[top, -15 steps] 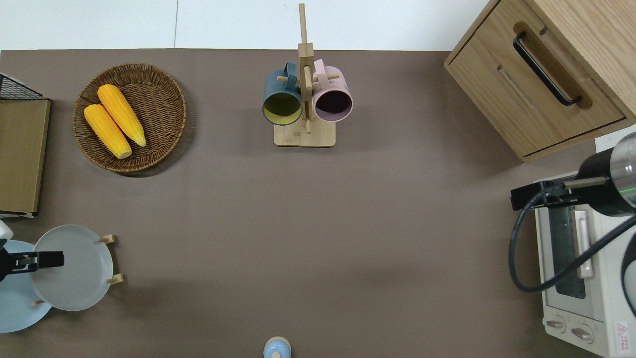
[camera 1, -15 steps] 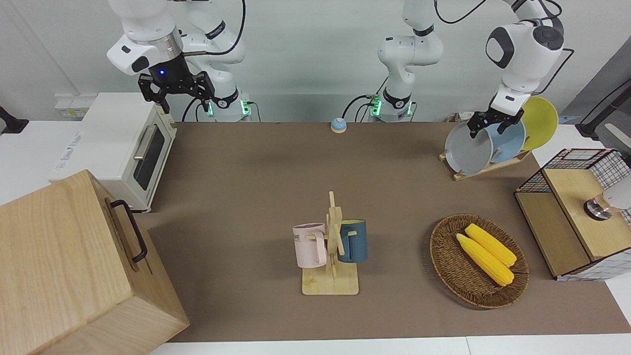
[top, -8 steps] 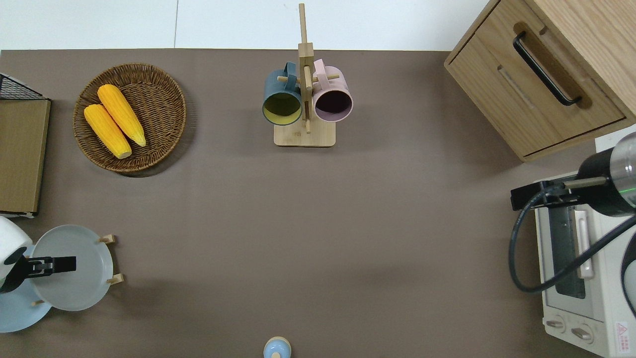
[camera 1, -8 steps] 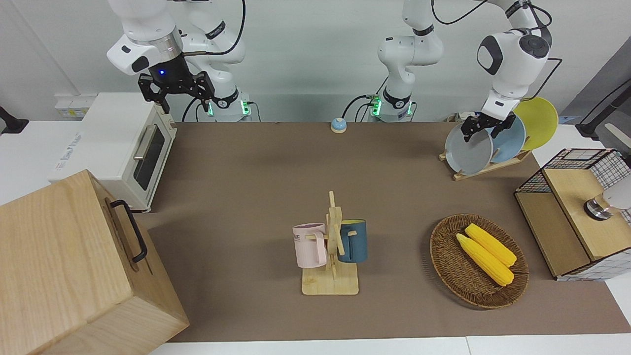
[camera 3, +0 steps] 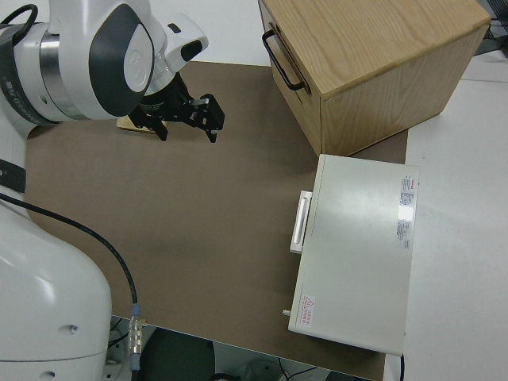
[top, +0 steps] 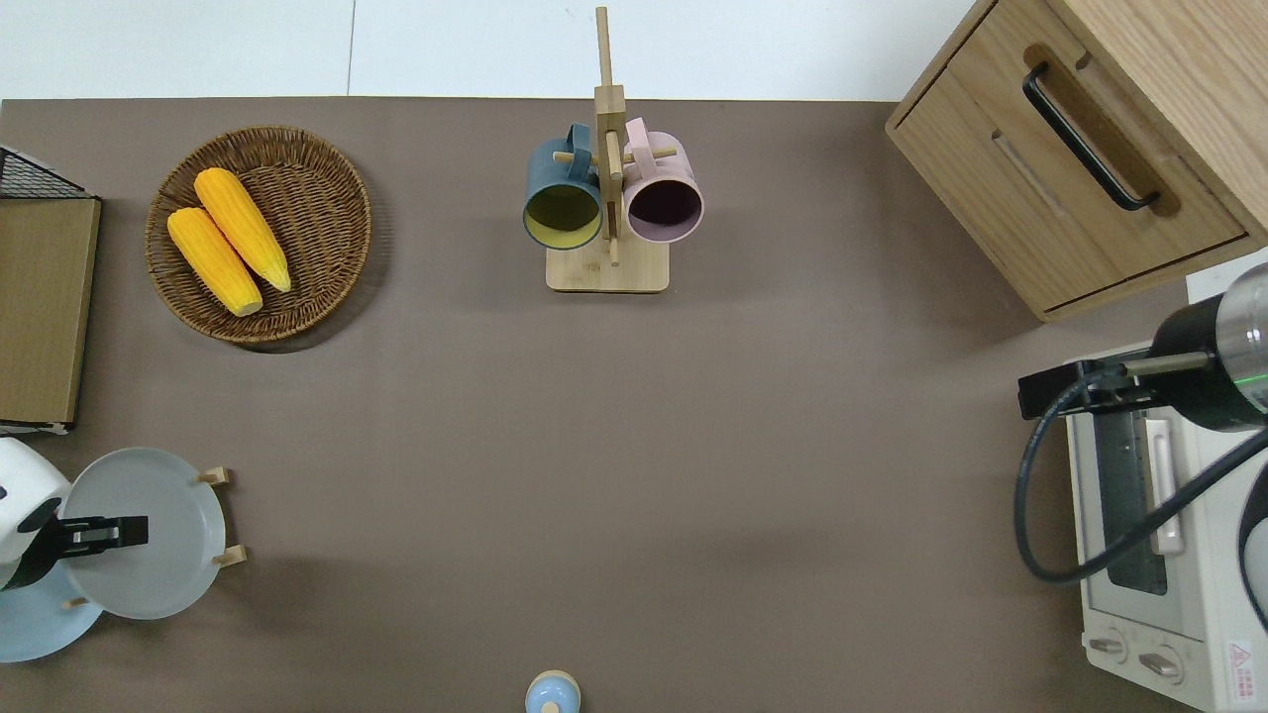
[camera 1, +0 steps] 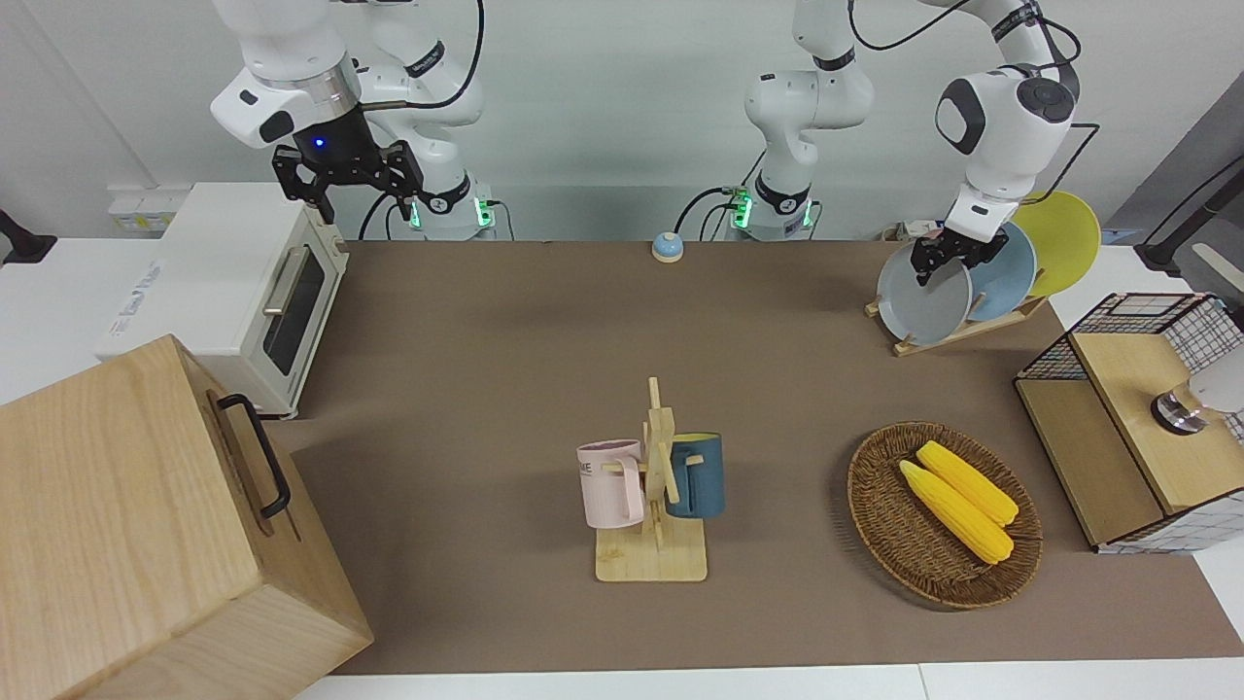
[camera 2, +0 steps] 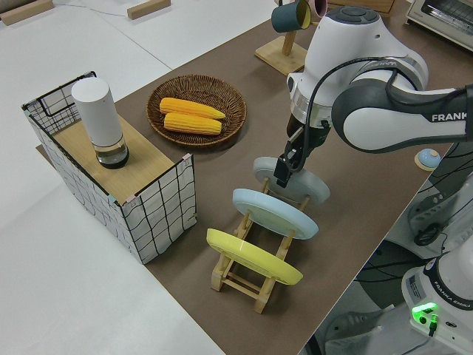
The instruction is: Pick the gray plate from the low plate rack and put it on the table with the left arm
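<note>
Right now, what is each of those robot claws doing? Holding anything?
Left gripper: at the gray plate's top rim in the low plate rack; grip cannot be told.
Right gripper: open, empty, arm parked.

Open table [top: 634, 446] toward the right arm's end | light blue plate [camera 2: 275, 213] crowds gray plate [camera 2: 316, 188] in low plate rack [camera 2: 238, 277] | basket [top: 327, 203] farther out
</note>
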You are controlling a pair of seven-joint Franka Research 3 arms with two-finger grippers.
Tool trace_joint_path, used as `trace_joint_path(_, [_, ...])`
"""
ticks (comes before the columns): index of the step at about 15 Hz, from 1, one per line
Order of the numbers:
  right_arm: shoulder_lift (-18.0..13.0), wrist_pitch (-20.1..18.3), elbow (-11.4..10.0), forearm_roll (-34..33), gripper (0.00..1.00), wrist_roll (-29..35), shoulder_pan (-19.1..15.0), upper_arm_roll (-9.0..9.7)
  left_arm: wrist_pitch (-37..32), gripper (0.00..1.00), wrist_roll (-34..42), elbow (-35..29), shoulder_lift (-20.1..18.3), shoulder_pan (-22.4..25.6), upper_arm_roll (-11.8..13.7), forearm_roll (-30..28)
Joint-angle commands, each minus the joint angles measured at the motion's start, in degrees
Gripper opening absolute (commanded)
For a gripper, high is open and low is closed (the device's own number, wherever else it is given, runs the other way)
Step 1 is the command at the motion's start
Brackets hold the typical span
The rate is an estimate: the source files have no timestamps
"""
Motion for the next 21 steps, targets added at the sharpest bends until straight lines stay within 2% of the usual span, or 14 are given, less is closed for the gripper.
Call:
trace_joint_path(1, [-0.14,-0.83,0.35,0.34,0.990,0.01,-0.41,0.29,1.56,0.41,-0.16,-1.93,-1.93,0.40,-0.05,1.07])
trace_joint_path(3, [-0.14,-0.83,0.35,0.34,0.990,-0.08,-0.41,0.29,1.56,0.19,-0.16,-1.93,-1.84,0.40,-0.05,1.07])
trace_joint_path(5, [-0.14,-0.83,0.35,0.34,0.987,0.01,-0.41,0.38,1.47,0.04,-0.07,-1.93,-1.93,0.40,-0.05,1.16])
trace_joint_path(6, [-0.14,-0.83,0.35,0.34,0.987,0.01,-0.41,0.38,1.47,0.00,-0.07,-1.93,-1.93,0.40,-0.05,1.07])
trace_joint_path(15, [-0.14,-0.83,0.35,0.34,0.990,0.01,-0.41,0.38,0.24,0.00,-1.47,-0.36,-2.72,0.32,-0.92,1.07])
trace_joint_path(18, [-0.14,-0.83,0.35,0.34,0.987,0.01,-0.41,0.29,-1.42,0.00,-3.58,0.78,-3.34,0.40,-2.06,1.16])
trace_joint_path(21, [-0.14,-0.83,0.35,0.34,0.987,0.01,-0.41,0.38,-6.77,0.00,-4.90,4.29,-3.95,0.40,-4.43,2.46])
